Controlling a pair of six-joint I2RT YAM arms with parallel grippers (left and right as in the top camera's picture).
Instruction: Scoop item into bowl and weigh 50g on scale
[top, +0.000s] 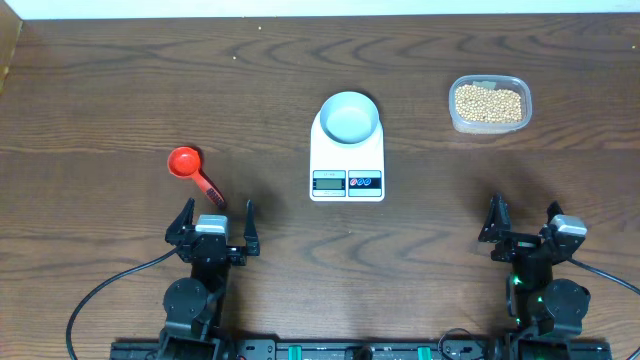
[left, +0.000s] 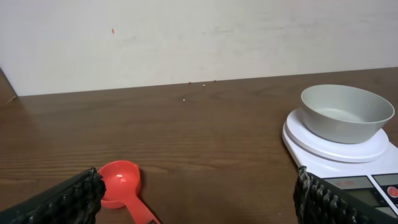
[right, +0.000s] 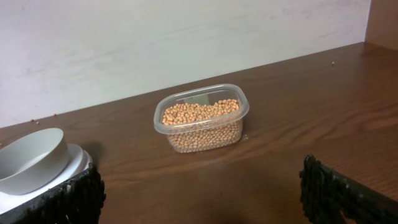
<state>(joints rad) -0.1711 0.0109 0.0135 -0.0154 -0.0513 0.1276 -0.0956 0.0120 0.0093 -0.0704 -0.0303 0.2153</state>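
overhead: one bowl (top: 349, 117), one scale (top: 346, 159)

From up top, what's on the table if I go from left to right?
scoop → scale with the bowl on it → tub of beans

Open worktop (top: 120, 90) runs from the right claw (top: 524, 210) to the tub (top: 489, 81). The red scoop (top: 192, 168) lies just ahead of the left claw (top: 217, 212), seemingly not touching it.
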